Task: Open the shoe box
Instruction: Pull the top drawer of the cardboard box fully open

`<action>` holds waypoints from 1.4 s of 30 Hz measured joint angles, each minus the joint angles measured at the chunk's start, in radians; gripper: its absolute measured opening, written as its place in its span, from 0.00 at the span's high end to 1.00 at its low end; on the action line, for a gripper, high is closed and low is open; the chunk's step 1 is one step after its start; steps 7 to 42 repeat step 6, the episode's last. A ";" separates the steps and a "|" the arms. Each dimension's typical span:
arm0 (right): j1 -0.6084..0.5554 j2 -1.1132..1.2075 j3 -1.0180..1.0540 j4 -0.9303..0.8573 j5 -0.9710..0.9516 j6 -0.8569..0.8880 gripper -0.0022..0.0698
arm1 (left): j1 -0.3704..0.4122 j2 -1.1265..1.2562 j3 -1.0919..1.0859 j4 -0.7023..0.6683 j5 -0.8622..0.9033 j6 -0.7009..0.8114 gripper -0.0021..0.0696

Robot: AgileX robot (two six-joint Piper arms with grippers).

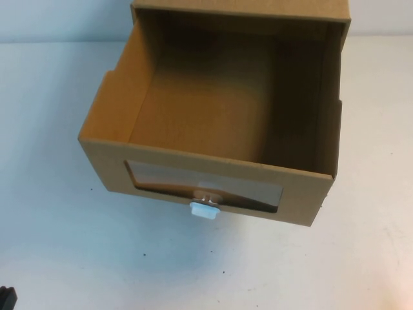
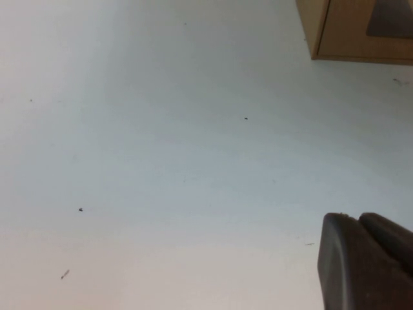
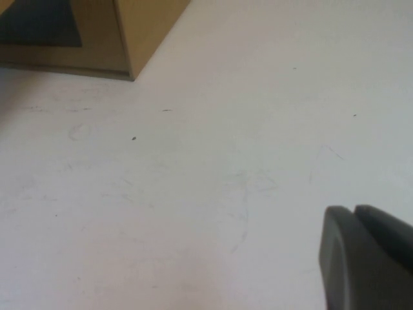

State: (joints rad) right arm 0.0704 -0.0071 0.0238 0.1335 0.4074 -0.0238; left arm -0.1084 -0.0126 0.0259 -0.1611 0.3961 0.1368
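**Drawer out, both arms standing off**

I judge the opening done: the shoe box (image 1: 303, 197) has its drawer (image 1: 119, 110) drawn well out of the outer shell (image 1: 245, 8), inside bare, with a white knob (image 1: 205, 208) on the windowed front. My next move only needs to stay clear of it. The left gripper (image 2: 357, 218) sits closed and empty over the table (image 1: 64, 252), well apart from the box's front left corner. The right gripper (image 3: 353, 210), closed on nothing, is well off the front right corner.
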 joint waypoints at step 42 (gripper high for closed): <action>0.000 0.000 0.000 0.005 0.001 0.000 0.99 | 0.000 0.000 0.000 0.000 0.000 0.000 0.98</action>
